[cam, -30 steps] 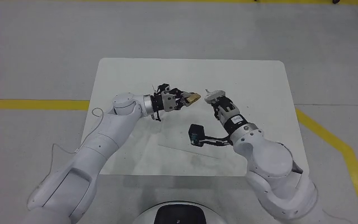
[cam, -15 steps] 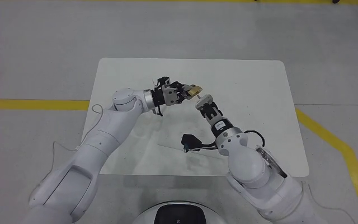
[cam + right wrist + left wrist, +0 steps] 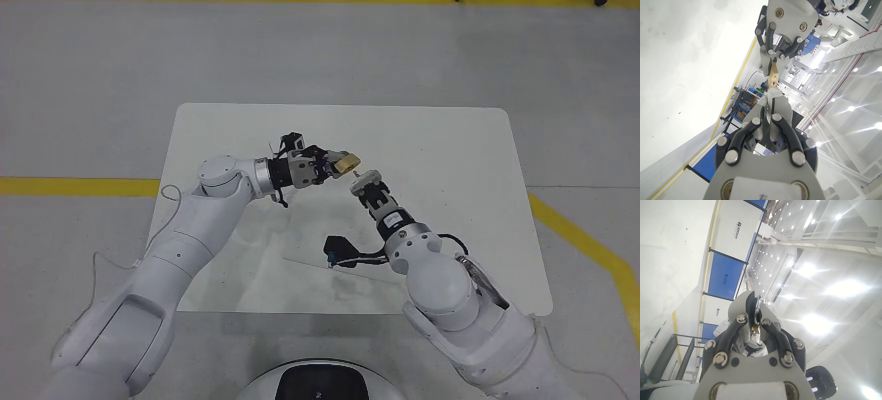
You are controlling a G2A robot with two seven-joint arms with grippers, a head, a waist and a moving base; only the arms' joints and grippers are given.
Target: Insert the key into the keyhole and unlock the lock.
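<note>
Lock [image 3: 346,160] — above white table [image 3: 450,150].

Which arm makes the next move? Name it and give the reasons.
Right. The right gripper pinches the key, pointed at the keyhole of the lock close ahead. The left gripper is shut on the lock, so it is probably better placed bracing it.

2 white arms [image 3: 190,240] — black cables [image 3: 372,256], screws [image 3: 756,121]

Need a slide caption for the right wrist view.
Right gripper aims a small silver key at the keyhole of a brass padlock held by the left gripper, not yet inserted.
</note>
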